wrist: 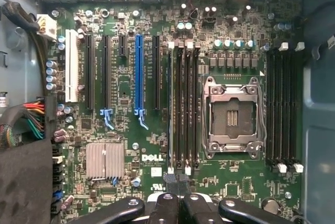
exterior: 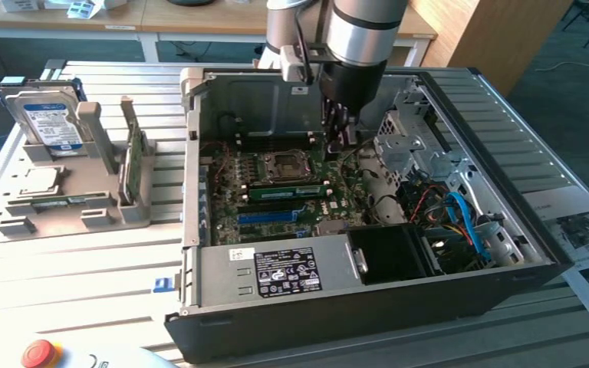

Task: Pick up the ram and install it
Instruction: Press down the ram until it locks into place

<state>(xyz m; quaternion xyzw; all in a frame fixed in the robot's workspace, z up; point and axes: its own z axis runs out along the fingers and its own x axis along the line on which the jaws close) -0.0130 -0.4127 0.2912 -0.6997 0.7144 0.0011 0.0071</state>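
The ram (exterior: 287, 192) is a narrow green stick standing in a memory slot on the motherboard (exterior: 264, 211), beside the processor socket (exterior: 279, 165). In the wrist view I see the ram (wrist: 171, 109) edge-on as a thin pale line in the slot farthest from the socket (wrist: 233, 116). My gripper (exterior: 340, 139) reaches down into the open computer case (exterior: 376, 307), above the board. Its black fingers are shut together, and the gripper (wrist: 178, 181) hangs over one end of the memory slots with nothing between its fingers. Whether it touches the ram I cannot tell.
At the exterior view's left a grey rack (exterior: 70, 215) holds a silver hard drive (exterior: 44, 115) and an upright green card (exterior: 131, 153). The power supply (exterior: 274, 272), drive cage (exterior: 407, 146) and blue cables (exterior: 463, 218) crowd the case. A red button (exterior: 41, 353) sits in front.
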